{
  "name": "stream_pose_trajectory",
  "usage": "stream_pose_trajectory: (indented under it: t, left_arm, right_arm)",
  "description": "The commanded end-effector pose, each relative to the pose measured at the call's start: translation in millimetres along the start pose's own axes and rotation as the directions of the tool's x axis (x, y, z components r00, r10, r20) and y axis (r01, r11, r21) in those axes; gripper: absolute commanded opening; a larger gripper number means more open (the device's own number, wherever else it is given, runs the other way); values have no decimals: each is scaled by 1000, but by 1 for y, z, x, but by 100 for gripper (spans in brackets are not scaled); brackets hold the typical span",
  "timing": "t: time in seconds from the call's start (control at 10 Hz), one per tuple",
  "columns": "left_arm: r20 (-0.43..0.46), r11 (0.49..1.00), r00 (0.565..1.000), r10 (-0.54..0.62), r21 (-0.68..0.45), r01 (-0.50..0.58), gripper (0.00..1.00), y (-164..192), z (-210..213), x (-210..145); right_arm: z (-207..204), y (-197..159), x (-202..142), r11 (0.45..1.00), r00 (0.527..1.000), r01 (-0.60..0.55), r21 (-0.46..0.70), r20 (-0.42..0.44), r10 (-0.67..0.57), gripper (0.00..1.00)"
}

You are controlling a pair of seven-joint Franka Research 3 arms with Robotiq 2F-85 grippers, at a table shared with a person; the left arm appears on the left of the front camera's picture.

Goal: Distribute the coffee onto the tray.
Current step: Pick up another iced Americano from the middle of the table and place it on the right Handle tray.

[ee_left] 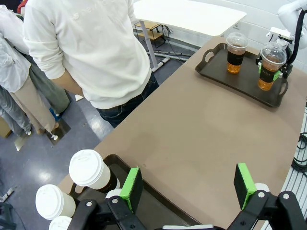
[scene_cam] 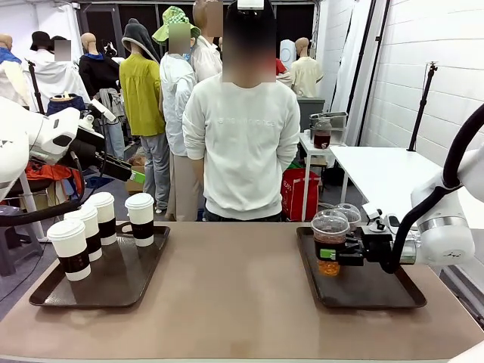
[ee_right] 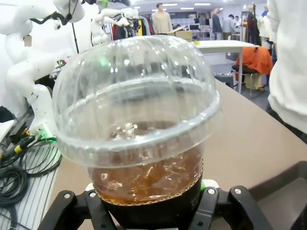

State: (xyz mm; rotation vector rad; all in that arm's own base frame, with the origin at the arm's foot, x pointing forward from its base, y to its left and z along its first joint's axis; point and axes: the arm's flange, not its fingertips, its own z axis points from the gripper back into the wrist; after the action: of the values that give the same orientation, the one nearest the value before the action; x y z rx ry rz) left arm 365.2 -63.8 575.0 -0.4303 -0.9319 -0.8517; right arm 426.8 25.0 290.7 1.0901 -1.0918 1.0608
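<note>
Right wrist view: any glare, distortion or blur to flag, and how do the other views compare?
Right wrist view: ceiling lights glint on the dome-lidded cup, bulged by closeness, background soft. Left wrist view: wide-angle bending at the table edges. Front view: evenly lit, sharp.

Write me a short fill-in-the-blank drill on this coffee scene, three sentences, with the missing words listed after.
1. The right gripper is shut on a clear ____-lidded cup of brown liquid.
2. The left tray holds ____ white paper cups with white lids.
3. The left gripper hangs over the table with its jaws ____.

Missing words: dome; four; open
</note>
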Motion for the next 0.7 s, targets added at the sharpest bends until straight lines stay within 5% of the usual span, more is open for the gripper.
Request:
stream_pose_trajectory:
  t: [0.0, 0.6]
  left_arm:
    - [10, 1000, 1000, -1, -13, 1, 100, 2, -1, -2]
    - [10, 1000, 1000, -1, -13, 1, 100, 2, -1, -2]
  right_arm:
    - [11, -15, -2, 1000, 999, -18, 24, 34, 17, 60]
    - [12, -31, -40, 999, 997, -8, 32, 79, 5, 60]
